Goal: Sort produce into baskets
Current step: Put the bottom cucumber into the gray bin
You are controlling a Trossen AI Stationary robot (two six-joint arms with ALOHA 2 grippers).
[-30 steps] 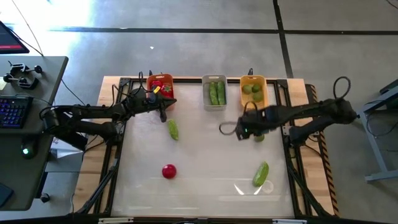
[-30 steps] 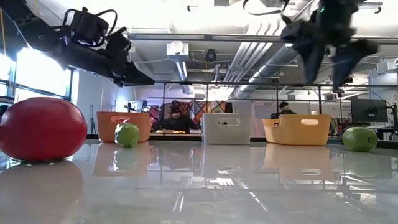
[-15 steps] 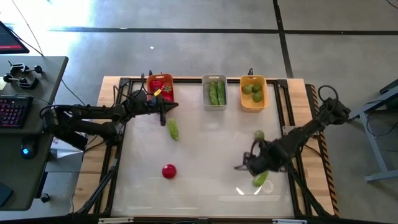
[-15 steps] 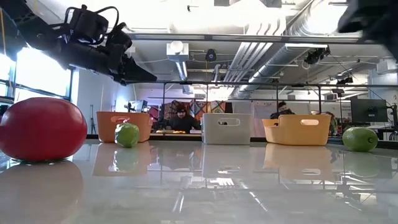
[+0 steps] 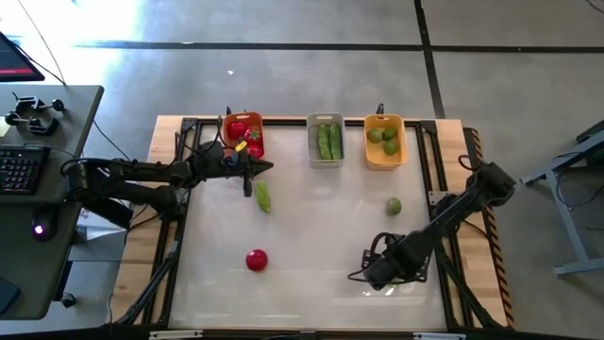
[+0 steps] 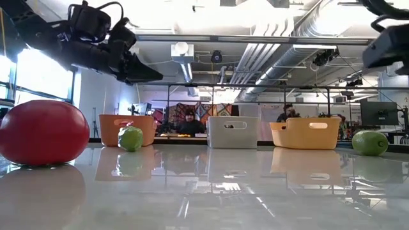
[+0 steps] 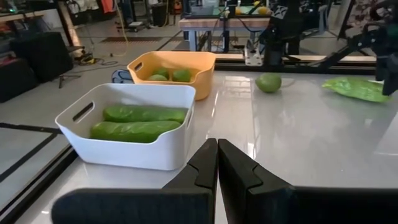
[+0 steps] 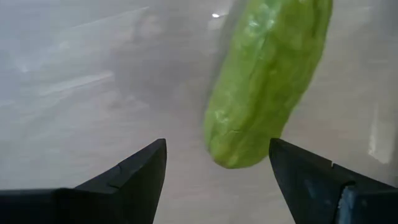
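**Right hand spread over a cucumber, left hand pressed together by the orange-red bin**

Your right hand is down low over the desk, well out from the pale grey bin toward the near right corner, fingers spread wide. A loose cucumber lies between them, end-on, and neither finger touches it. In the high view the arm covers that cucumber.

Your left hand hangs just beside the orange-red bin, to the left of the grey bin, its fingers pressed together and holding nothing.

Now the bins. The pale grey bin holds two cucumbers side by side. Left of it, the orange-red bin holds tomatoes. Right of it, the yellow-orange bin holds limes.

Loose on the desk: a second cucumber near the grey bin's left, a tomato farther out, a lime out from the yellow-orange bin.
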